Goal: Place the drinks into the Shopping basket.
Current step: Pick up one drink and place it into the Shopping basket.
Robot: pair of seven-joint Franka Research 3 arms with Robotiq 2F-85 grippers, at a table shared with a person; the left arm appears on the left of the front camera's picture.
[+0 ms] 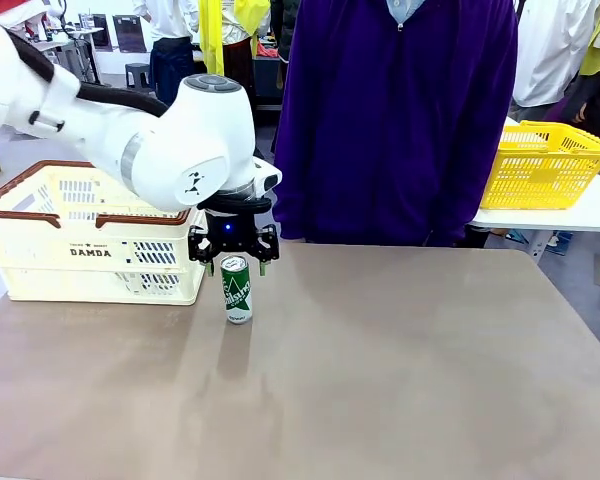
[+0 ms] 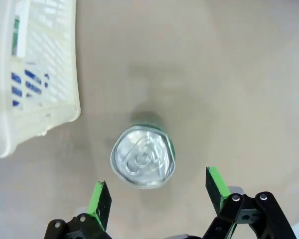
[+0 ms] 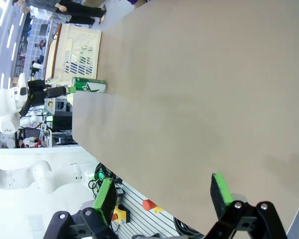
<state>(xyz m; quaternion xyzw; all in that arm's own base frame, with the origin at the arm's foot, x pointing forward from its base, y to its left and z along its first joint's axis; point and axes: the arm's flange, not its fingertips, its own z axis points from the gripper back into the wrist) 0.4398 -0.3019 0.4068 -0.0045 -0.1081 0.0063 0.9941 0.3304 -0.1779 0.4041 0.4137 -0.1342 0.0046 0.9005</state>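
Green can (image 1: 237, 289) upright beside Shopping basket (image 1: 90, 235); left hand (image 1: 234, 265) wide above, right hand (image 3: 162, 191) wide.

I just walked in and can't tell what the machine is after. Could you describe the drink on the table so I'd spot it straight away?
Find the big cream crate with the brown rim at the left of the brown table. Just right of it, a slim can stands upright under the white arm's open black jaws. It is green with white lettering and a silver top, alone on the tabletop.
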